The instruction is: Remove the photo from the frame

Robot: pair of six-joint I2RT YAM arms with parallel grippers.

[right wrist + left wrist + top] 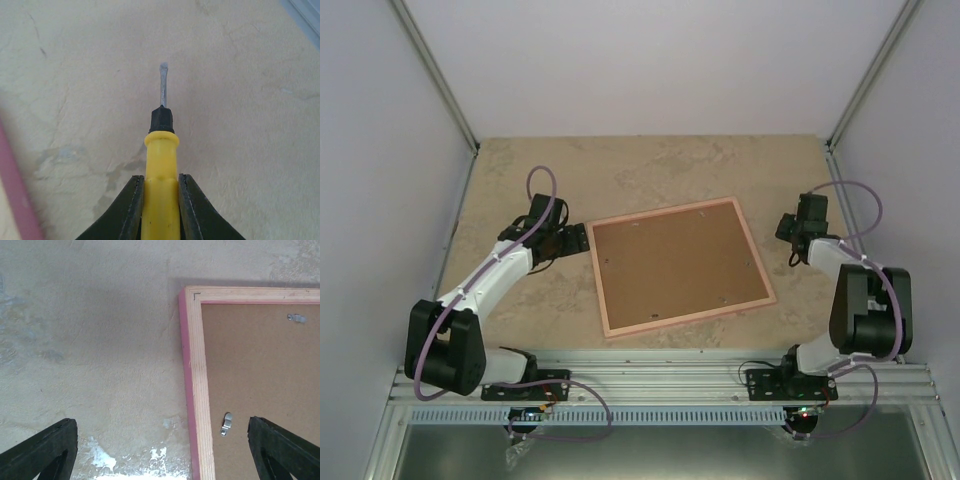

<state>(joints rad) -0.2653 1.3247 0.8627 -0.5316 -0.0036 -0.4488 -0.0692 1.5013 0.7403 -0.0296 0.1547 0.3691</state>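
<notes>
I'm seeing one frame [680,265] lying back-up around the middle of the table [510,170], slightly skewed to its edges, brown board [675,262] facing up inside the tan wood. The photo isn't showing from this side. On the left wrist view I'm counting two metal clips [226,424] on the board, one near the far rail and one near the left rail.

Two arms are in play. The left gripper [572,240] is sitting at the frame's far-left corner with its fingers [45,450] spread wide and gripping nothing. One finger is over bare table and the other over the board, straddling the left rail. They're not touching.

The right gripper [798,232] is hanging near the table's right edge, apart from the frame, and is clamping one yellow screwdriver [161,165] by the handle, blade over bare table.
</notes>
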